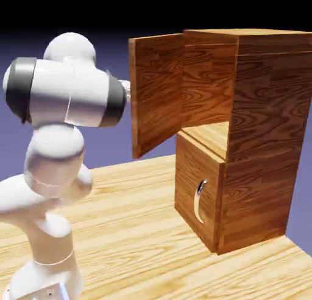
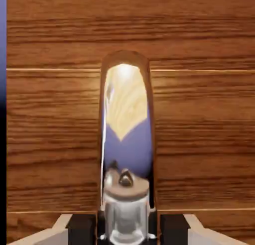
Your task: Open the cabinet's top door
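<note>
The cabinet of reddish-brown wood stands at the right of the exterior view. Its top door is swung wide open to the left, and the upper compartment's floor shows. The arm's bulky wrist hides my gripper there, just left of the door's outer edge. In the hand view the door's wood fills the picture. Its long curved silver handle runs up from between my fingers. My gripper is shut on that handle.
The shorter lower door is closed, its small silver handle facing left. The cabinet stands on a light wooden table. The arm's white base links rise at the lower left.
</note>
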Motion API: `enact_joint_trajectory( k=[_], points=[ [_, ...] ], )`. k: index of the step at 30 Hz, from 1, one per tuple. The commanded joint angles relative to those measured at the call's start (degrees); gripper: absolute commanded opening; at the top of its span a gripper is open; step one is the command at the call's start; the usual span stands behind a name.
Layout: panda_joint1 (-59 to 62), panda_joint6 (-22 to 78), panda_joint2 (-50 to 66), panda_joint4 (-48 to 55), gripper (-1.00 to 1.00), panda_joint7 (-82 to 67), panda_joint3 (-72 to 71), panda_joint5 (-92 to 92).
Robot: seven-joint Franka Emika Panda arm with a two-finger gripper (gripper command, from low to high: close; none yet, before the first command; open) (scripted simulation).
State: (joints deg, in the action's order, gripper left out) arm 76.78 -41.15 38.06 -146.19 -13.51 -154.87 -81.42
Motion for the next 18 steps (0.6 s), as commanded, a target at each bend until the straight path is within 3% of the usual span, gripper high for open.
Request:
enact_joint_trajectory(
  k=[1, 18],
  points=[
    [-0.3, 0.4, -2.1, 1.6, -1.0, 1.1, 0.3, 1.7],
    [1.5, 5.6, -37.4, 33.5, -1.0, 9.0, 6.7, 25.8]
  ],
)
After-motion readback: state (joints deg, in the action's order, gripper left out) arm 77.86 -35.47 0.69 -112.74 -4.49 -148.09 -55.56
